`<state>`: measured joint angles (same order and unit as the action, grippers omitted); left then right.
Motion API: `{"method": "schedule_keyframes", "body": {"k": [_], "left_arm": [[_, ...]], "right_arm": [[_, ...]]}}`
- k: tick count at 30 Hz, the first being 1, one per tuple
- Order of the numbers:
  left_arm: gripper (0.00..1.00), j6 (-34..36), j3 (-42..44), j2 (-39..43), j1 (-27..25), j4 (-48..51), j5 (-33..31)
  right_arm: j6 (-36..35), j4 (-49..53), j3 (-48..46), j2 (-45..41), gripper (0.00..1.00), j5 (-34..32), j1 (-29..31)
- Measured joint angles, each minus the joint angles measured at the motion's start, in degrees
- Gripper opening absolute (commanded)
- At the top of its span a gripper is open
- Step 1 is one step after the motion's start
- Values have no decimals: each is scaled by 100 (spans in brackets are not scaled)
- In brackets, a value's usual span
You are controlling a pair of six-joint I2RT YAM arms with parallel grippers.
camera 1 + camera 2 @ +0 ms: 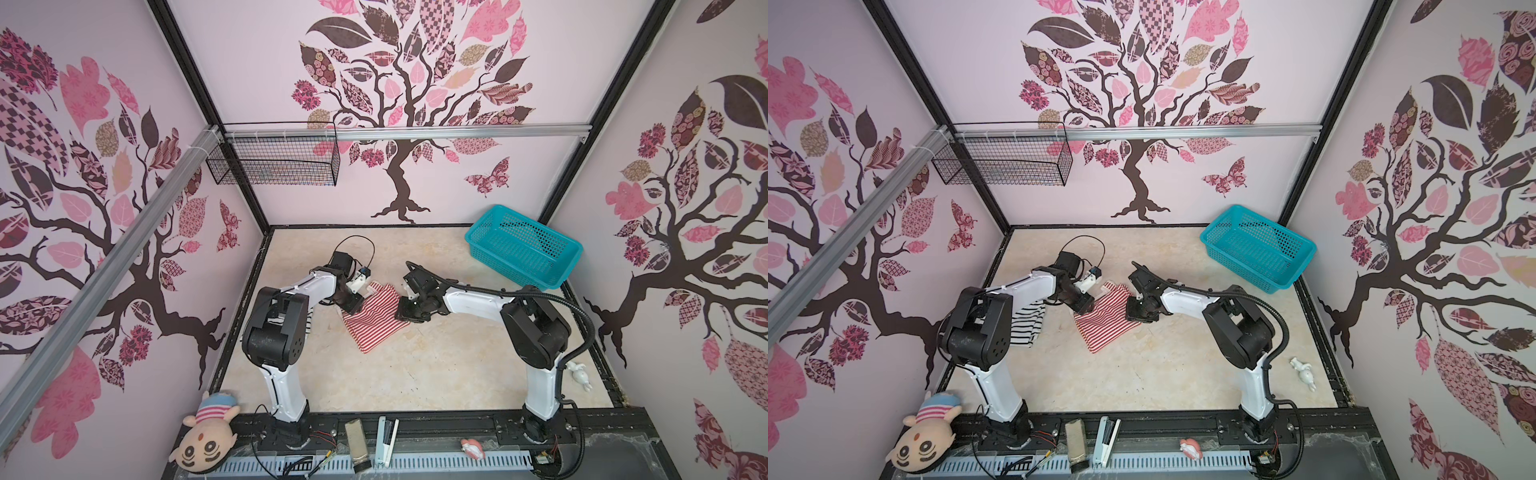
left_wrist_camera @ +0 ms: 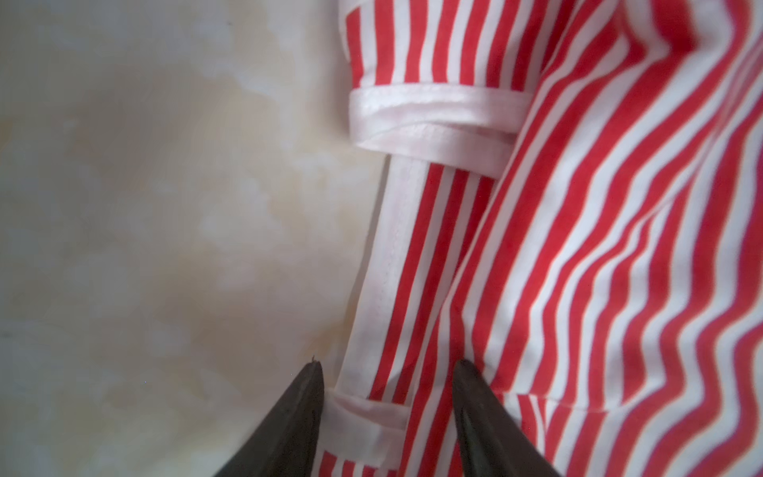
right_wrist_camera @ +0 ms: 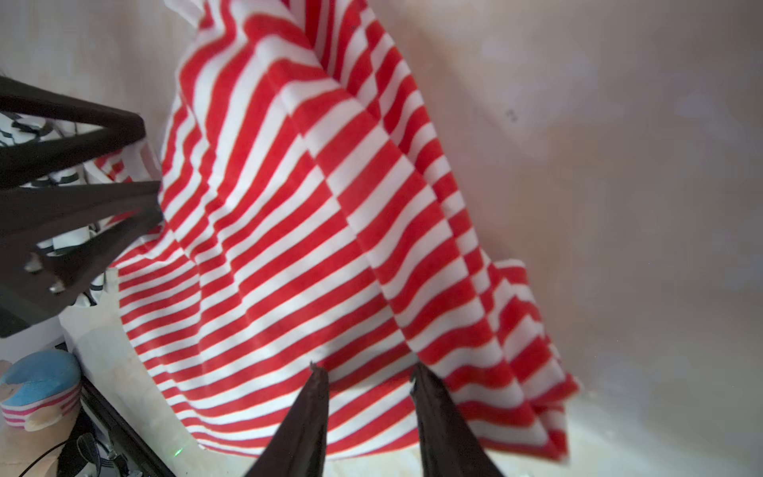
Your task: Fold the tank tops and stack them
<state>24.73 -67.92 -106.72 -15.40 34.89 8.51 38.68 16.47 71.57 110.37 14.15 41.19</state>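
The red-and-white top (image 1: 376,322) is lying crumpled near the middle of the surface (image 1: 415,374), between my two arms; both top views are showing it, with its straps pointing toward the back wall. I am keeping my left tool (image 1: 353,309) low over the top's left edge. In the left wrist view its jaws are standing apart, released, and a pale-trimmed strap (image 2: 396,264) is lying flat in the gap between the fingertips (image 2: 309,384); nothing is being pinched there.

I am holding my right tool (image 1: 405,313) at the top's right edge, facing the left one across the cloth. In the right wrist view its jaws are also standing apart, released, with the striped cloth (image 3: 330,231) spreading out in soft ridges just beyond the tips (image 3: 425,392).

The black-and-white top (image 1: 1025,324) is lying on the surface under my left arm, just beside the red one, and is showing best in a top view. A blue-green basket (image 1: 523,245) is sitting at the far right corner, well apart from both tops, and a plush doll (image 1: 205,436) is lying at the near left edge.
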Motion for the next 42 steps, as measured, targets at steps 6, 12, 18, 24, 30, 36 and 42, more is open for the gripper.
{"method": "schedule_keyframes", "body": {"k": [6, 12, 18, 24, 30, 36, 42], "left_arm": [[42, -13, 7, 2, -804, 343, 466], [41, -122, 0, 0, -1467, 649, 1043], [40, -321, -376, -361, -1891, 850, 1504], [47, -586, -560, -503, -2151, 833, 1683], [57, -835, -358, 46, -2026, 708, 1145], [56, -922, -404, 699, -2026, 758, 1266], [57, -778, -426, 608, -2109, 1137, 1659]], "right_arm": [[15, 179, -879, -1130, 43, -409, -2], [-11, 568, -1368, -2337, 44, -763, -2], [-52, 861, -1460, -2839, 44, -901, 0], [90, 907, -2094, -3233, 44, -907, 0], [299, 909, -2680, -3628, 44, -975, 0], [376, 901, -2914, -3786, 45, -1045, -83], [142, 761, -2905, -3762, 52, -850, -754]]}}
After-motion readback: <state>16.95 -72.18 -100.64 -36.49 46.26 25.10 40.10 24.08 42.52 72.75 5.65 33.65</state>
